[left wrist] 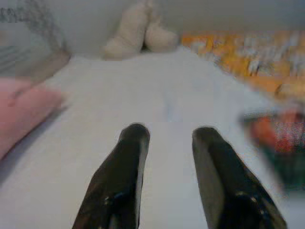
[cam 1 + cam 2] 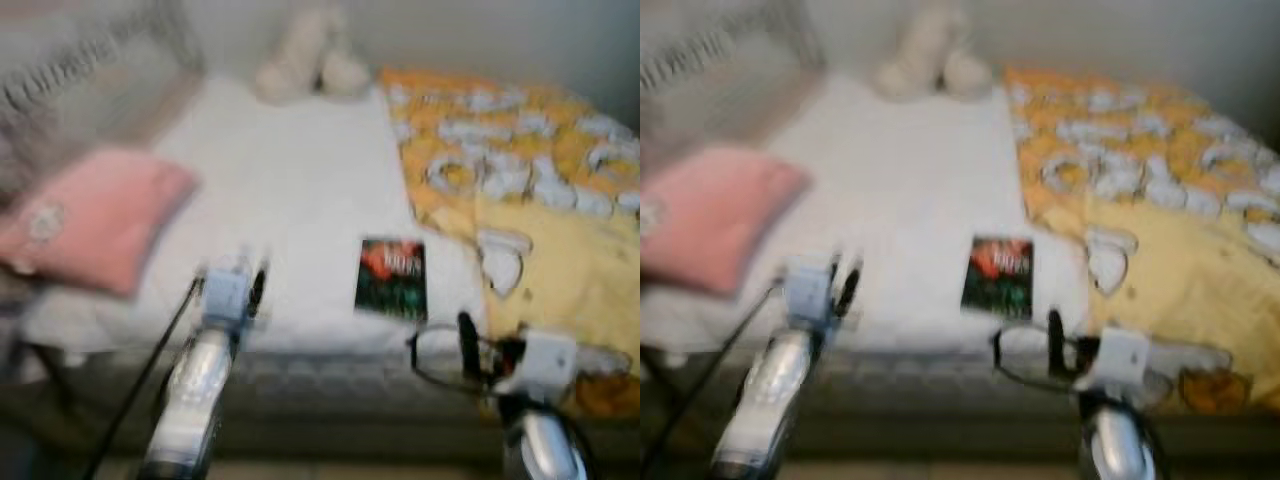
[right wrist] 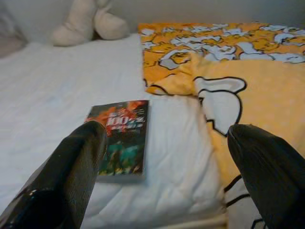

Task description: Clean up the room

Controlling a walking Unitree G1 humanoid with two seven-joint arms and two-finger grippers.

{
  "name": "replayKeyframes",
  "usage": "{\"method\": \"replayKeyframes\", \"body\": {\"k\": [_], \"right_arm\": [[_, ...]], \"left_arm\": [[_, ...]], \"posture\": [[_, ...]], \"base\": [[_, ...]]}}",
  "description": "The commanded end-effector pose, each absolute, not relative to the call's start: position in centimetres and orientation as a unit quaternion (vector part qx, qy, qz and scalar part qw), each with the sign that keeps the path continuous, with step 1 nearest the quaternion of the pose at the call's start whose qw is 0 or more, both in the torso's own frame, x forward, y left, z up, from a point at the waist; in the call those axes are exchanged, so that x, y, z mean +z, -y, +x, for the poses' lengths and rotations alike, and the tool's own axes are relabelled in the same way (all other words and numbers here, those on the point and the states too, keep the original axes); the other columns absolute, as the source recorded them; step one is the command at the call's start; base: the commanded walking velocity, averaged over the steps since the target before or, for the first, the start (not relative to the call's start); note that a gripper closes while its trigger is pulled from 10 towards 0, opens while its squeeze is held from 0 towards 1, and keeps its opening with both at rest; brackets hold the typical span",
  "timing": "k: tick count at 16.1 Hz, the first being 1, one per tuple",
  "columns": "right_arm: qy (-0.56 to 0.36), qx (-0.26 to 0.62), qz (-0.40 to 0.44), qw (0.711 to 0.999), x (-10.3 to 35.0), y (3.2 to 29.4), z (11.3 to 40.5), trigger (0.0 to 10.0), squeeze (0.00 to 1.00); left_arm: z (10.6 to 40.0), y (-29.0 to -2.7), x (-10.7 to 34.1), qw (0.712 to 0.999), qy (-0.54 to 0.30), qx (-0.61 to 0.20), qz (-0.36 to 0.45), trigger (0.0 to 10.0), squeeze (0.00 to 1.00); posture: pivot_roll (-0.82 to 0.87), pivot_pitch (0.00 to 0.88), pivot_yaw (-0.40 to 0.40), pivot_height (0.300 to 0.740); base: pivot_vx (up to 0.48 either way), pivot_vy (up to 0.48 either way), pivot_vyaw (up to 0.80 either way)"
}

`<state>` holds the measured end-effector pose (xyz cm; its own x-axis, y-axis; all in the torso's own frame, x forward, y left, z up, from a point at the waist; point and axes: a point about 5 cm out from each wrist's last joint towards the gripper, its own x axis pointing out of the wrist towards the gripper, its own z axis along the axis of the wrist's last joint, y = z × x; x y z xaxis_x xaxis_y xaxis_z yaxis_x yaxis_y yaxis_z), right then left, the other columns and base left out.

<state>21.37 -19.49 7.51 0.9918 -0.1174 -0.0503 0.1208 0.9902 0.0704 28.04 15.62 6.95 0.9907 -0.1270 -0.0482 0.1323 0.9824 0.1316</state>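
From your left eye view, blurred, you see one book (image 2: pixel 391 278) lying flat near the front edge of the bed (image 2: pixel 290 190), its long axis running from the near edge toward the wall, on the white sheet just beside the yellow blanket (image 2: pixel 540 200). One pink pillow (image 2: pixel 95 215) sits at the left, and one pale plush toy (image 2: pixel 305 55) at the far end. Your left gripper (image 2: pixel 240 285) hovers at the bed's front edge, left of the book; your right gripper (image 2: pixel 440 350) is just right of and nearer than the book. In your left wrist view, the two fingers (image 1: pixel 126 167) stand apart, nothing between them, above the sheet. In your right wrist view, the fingers (image 3: pixel 78 167) are spread wide, the book beside the left one.
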Motion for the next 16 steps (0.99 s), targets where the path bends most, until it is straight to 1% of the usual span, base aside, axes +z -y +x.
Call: {"method": "replayKeyframes", "body": {"k": [1,2,6,9,10,13,14,15,16], "right_arm": [[-0.012,-0.054,0.033,0.998,7.8,19.4,21.1,10.0,0.00],[-0.026,-0.050,0.036,0.998,7.3,19.6,20.7,10.0,0.00],[-0.030,-0.046,0.027,0.998,7.0,19.5,21.0,10.0,0.00],[-0.033,-0.037,0.017,0.999,6.7,19.3,21.4,10.0,0.00],[-0.030,-0.028,0.018,0.999,6.7,19.1,21.6,10.0,0.00],[-0.028,-0.021,0.010,0.999,6.8,18.9,21.9,10.0,0.00],[-0.028,-0.022,0.008,0.999,6.8,19.0,22.1,10.0,0.00],[-0.029,-0.021,0.007,0.999,6.8,19.0,22.2,10.0,0.00],[-0.028,-0.021,0.007,0.999,6.8,19.1,22.4,10.0,0.00]], "left_arm": [[28.7,-15.6,8.6,0.994,0.011,-0.067,0.081,10.0,1.00],[28.3,-16.0,8.8,0.995,0.021,-0.053,0.080,10.0,1.00],[27.9,-14.8,9.2,0.995,0.011,-0.069,0.067,10.0,1.00],[28.6,-14.7,9.2,0.998,-0.009,-0.053,0.025,10.0,1.00],[28.7,-14.3,9.2,0.998,-0.017,-0.060,0.014,10.0,1.00],[28.3,-13.4,9.1,0.995,-0.021,-0.096,0.017,10.0,1.00],[28.6,-12.8,8.9,0.993,-0.027,-0.106,0.040,10.0,1.00],[28.9,-12.6,9.0,0.993,-0.026,-0.108,0.036,10.0,0.00],[29.2,-12.3,9.3,0.994,-0.022,-0.107,0.025,10.0,0.00]], "posture": [[0.07,0.000,0.027,0.740],[0.08,0.000,0.022,0.740],[0.08,0.000,0.019,0.740],[0.08,0.000,0.016,0.740],[0.08,0.000,0.016,0.740],[0.08,0.000,0.016,0.740],[0.08,0.000,0.011,0.740],[0.08,0.000,0.012,0.740],[0.07,0.000,0.012,0.740]], "base": [[0.000,0.000,0.00],[0.000,0.000,0.00],[0.000,0.000,0.00],[0.000,0.000,0.00],[0.000,0.000,0.00],[0.000,0.000,0.00],[0.480,0.000,0.00],[0.480,0.000,0.00],[0.480,0.000,0.00]]}}
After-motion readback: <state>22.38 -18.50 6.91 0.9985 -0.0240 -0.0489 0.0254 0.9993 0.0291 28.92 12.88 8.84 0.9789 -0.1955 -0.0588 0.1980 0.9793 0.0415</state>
